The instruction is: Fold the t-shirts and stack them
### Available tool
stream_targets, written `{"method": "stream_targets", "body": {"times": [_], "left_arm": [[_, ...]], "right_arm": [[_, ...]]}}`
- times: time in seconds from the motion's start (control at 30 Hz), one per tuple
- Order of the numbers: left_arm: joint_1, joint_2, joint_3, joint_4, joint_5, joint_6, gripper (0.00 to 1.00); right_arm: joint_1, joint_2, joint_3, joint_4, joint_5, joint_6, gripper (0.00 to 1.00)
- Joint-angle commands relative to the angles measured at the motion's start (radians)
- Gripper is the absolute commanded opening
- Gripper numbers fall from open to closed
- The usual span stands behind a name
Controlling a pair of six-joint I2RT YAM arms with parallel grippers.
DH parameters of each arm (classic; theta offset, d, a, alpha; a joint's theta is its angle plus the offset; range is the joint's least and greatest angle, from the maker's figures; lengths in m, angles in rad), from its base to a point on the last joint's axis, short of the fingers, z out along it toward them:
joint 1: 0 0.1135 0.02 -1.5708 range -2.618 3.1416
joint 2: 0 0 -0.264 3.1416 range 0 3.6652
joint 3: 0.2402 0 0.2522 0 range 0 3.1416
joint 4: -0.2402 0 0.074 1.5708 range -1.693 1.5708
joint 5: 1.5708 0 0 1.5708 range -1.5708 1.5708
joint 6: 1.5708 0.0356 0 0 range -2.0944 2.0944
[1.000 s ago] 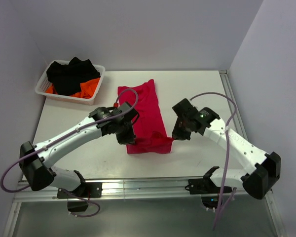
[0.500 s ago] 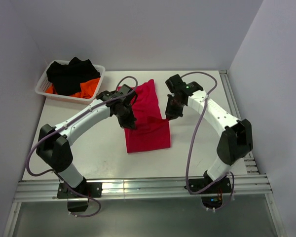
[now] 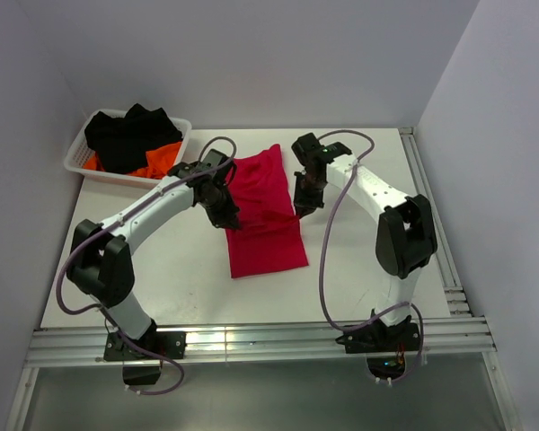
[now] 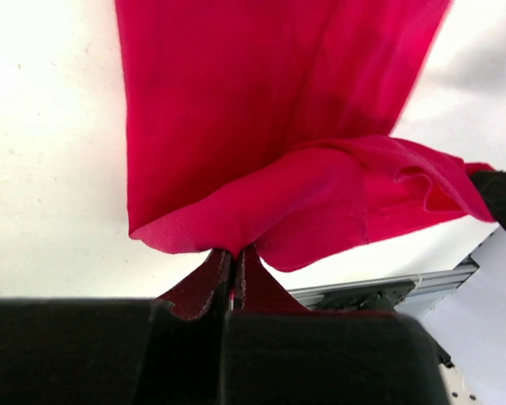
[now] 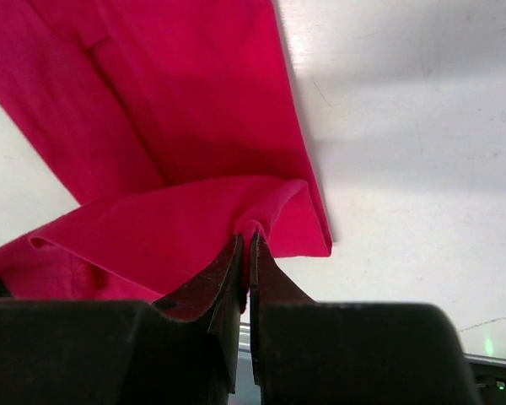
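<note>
Crimson t-shirt [image 3: 268, 233] centre, white basket [image 3: 117, 177] of black clothes [image 3: 130, 135] far left

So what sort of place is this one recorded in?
Probably a lab robot workcell, not a home: a white table boxed in by plain walls, an aluminium rail along its near edge, a white mesh basket of clothes and a crimson t-shirt.
</note>
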State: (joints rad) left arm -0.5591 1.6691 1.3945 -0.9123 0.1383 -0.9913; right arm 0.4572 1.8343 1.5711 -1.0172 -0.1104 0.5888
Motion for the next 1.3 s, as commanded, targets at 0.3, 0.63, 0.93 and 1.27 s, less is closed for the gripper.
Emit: {"method": "stream_targets", "body": {"times": [0.3,0.63,0.93,1.27], "left_arm": [[0.105,0.199,-0.011,0.144,0.078,0.023,0.28],[0.2,0.173,0.28,0.067,-0.046,0.091,0.93],[0.202,-0.035,0.126,0.067,0.004,0.08,0.87],[0.2,-0.345,-0.257,0.095,0.023,0.121,0.87]], "right_arm": [[-0.026,0.233,0.278,0.008,0.011,-0.041,0.72],[-0.066,0.2,0.515,-0.055,0.061,-0.035,1.0],[-0.066,-0.188,-0.046,0.17,0.101,0.023,1.0],[0.027,-0.302,-0.258,0.233,0.103,0.117,1.0]]}}
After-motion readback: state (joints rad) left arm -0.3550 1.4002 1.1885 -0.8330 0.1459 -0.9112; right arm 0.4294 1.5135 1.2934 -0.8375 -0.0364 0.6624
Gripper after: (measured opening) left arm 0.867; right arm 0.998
